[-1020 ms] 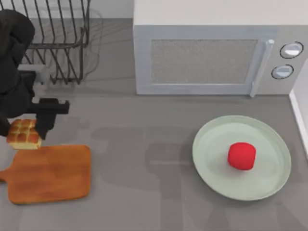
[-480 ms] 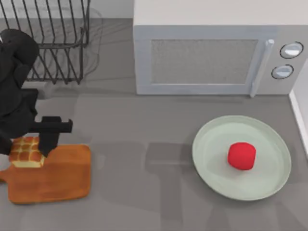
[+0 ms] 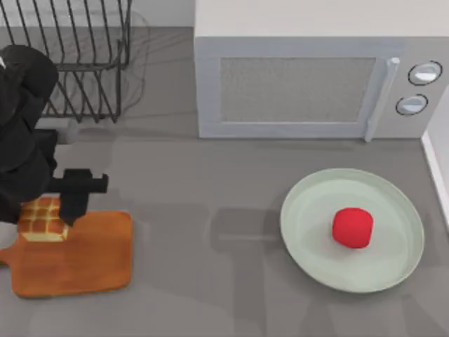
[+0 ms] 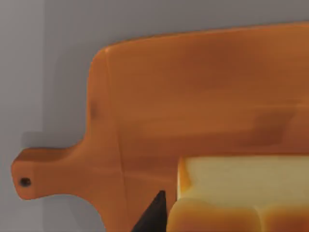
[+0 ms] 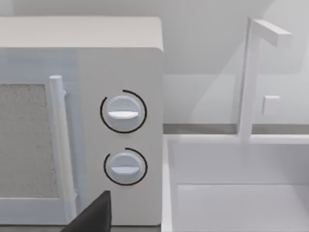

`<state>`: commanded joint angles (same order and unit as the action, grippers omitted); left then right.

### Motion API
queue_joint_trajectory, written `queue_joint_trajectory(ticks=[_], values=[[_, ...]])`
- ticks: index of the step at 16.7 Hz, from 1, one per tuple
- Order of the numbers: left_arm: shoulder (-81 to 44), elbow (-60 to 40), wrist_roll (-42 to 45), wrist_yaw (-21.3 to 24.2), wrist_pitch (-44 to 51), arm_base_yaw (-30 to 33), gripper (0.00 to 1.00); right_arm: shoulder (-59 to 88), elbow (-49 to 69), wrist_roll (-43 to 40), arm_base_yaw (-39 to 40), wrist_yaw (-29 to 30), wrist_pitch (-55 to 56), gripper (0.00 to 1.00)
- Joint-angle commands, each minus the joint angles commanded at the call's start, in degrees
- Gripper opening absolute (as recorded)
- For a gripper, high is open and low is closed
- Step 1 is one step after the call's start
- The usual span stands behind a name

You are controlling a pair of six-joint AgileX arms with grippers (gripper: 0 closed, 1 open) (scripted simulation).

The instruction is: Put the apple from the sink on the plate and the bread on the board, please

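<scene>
My left gripper (image 3: 42,210) is shut on the bread (image 3: 41,223), a golden-brown bun with a scored top, over the far left corner of the board (image 3: 84,260), near its handle. The left wrist view has the bread (image 4: 241,193) close above the board (image 4: 193,96), and I cannot tell whether they touch. One dark fingertip (image 4: 154,215) shows beside the bun. The red apple (image 3: 352,227) lies in the middle of the pale green plate (image 3: 309,210) at the right. My right arm is parked off to the right, facing the sink (image 5: 241,193).
A microwave (image 3: 309,84) stands at the back, its knobs (image 5: 123,112) close in the right wrist view. A wire dish rack (image 3: 77,56) is at the back left. A white sink wall (image 3: 438,161) runs along the right edge, with a faucet (image 5: 251,77) behind it.
My left gripper carried the bread from just beyond the board's far edge to over its corner, then nearly stopped. The apple and plate have not moved.
</scene>
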<state>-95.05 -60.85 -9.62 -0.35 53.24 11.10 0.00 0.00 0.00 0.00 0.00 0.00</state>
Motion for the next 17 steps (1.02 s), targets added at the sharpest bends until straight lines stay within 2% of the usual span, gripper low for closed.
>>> queue_joint_trajectory(ticks=[8, 15, 17], values=[[-2.0, 3.7, 0.0, 0.0, -6.1, 0.1, 0.00, 0.0, 0.0, 0.0, 0.0, 0.0, 0.0, 1.00], [-3.4, 5.2, 0.0, 0.0, -7.0, 0.1, 0.00, 0.0, 0.0, 0.0, 0.0, 0.0, 0.0, 1.00], [-3.4, 5.2, 0.0, 0.0, -7.0, 0.1, 0.15, 0.0, 0.0, 0.0, 0.0, 0.0, 0.0, 1.00]])
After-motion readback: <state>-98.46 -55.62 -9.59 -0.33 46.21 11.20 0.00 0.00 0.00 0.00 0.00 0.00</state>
